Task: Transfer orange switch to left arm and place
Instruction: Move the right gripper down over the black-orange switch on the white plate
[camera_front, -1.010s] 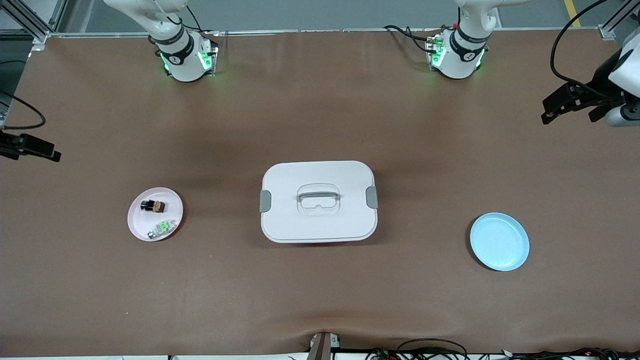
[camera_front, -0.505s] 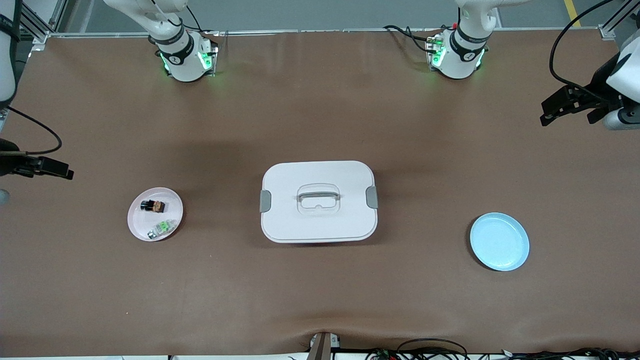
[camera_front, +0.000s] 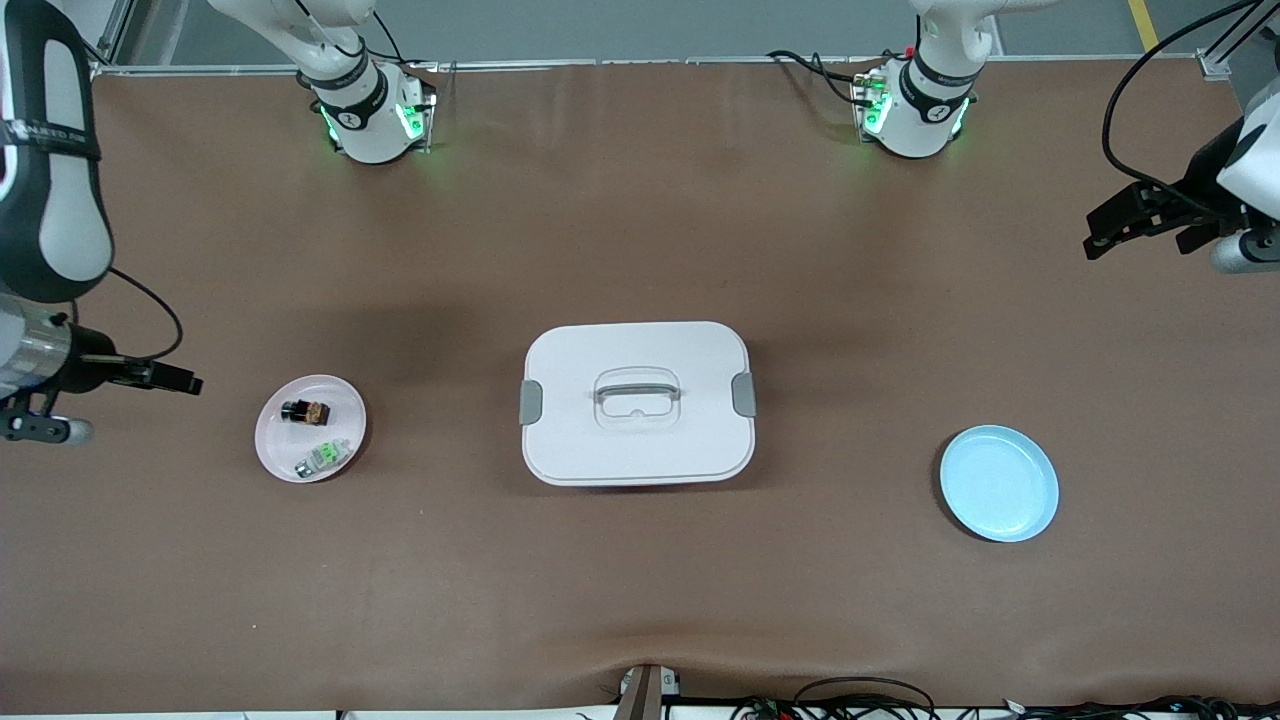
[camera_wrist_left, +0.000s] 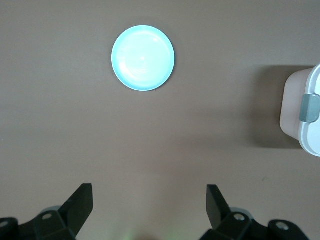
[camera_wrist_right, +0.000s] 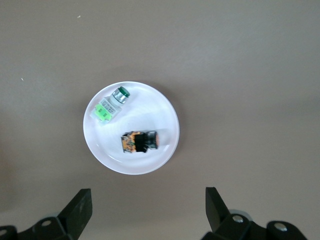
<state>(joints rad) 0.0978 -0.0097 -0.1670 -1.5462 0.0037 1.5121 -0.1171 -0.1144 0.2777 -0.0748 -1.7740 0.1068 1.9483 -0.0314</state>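
The orange switch (camera_front: 306, 411) lies on the pink plate (camera_front: 280, 440), toward the right arm's end of the table. On the same plate, nearer to the front camera, lies a green-and-white part (camera_front: 322, 457), close to the switch but apart from it.

The box (camera_front: 637, 402) stands at the middle of the table with its lid on, a grey latch (camera_front: 743, 394) on each short side and a grey handle (camera_front: 637, 391) on top. The blue plate (camera_front: 999, 483) lies toward the left arm's end of the table, well apart from the box and slightly nearer to the front camera.

My right gripper (camera_front: 190, 384) hangs over bare table just beside the pink plate, at the table's end. Its fingers (camera_wrist_right: 80, 208) are spread wide and hold nothing; in the right wrist view the plate and both parts show between them.

My left gripper (camera_front: 1110, 226) hangs over bare table at the other end, well apart from the blue plate. Its fingers (camera_wrist_left: 82, 201) are likewise spread wide and empty. The left wrist view shows the blue plate (camera_wrist_left: 143, 58) and one end of the box (camera_wrist_left: 306, 112).
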